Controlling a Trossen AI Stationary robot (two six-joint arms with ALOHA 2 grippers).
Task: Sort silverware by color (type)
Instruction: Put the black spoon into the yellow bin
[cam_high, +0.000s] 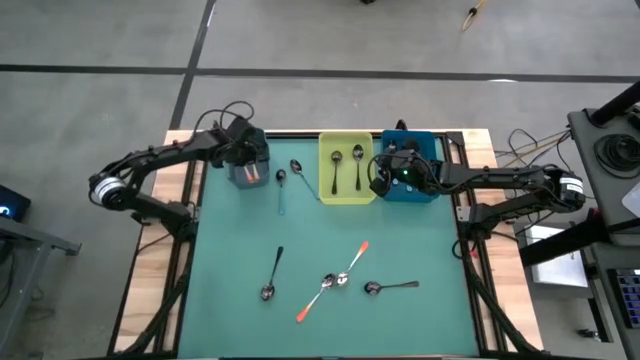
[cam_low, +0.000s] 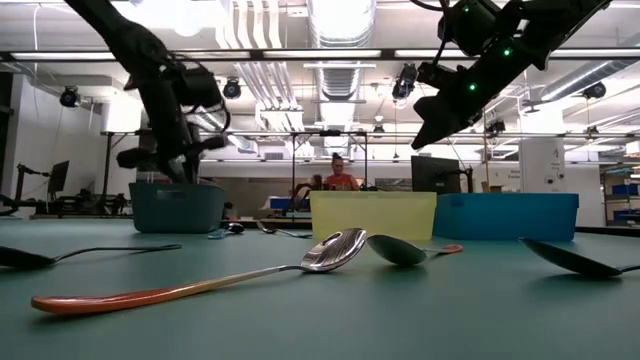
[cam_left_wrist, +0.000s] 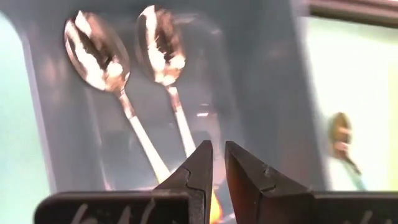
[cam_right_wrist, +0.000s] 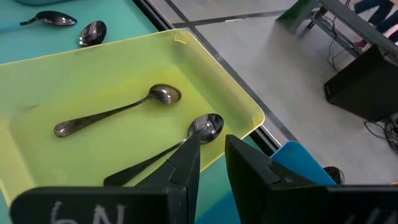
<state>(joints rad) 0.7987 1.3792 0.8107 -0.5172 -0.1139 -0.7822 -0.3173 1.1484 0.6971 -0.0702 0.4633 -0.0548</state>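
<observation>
My left gripper (cam_high: 247, 165) hangs over the grey bin (cam_high: 248, 172) at the table's far left, fingers a narrow gap apart (cam_left_wrist: 218, 155); two shiny spoons (cam_left_wrist: 96, 53) lie in the bin below it. My right gripper (cam_high: 385, 175) is raised between the yellow tray (cam_high: 345, 190) and the blue bin (cam_high: 425, 190), fingers slightly apart (cam_right_wrist: 211, 146) and empty. Two dark spoons (cam_right_wrist: 118, 112) lie flat in the yellow tray. On the table lie two orange-handled spoons (cam_high: 335, 282), two black ones (cam_high: 272, 275) (cam_high: 392, 287), and two more (cam_high: 281, 190) (cam_high: 297, 170) near the bins.
The three bins stand in a row along the table's far edge. The loose spoons lie on the green mat (cam_high: 230, 250) toward the near side, the orange pair lying bowl to bowl. Bare mat lies between the bins and those spoons. A person (cam_low: 337, 172) shows far off in the room.
</observation>
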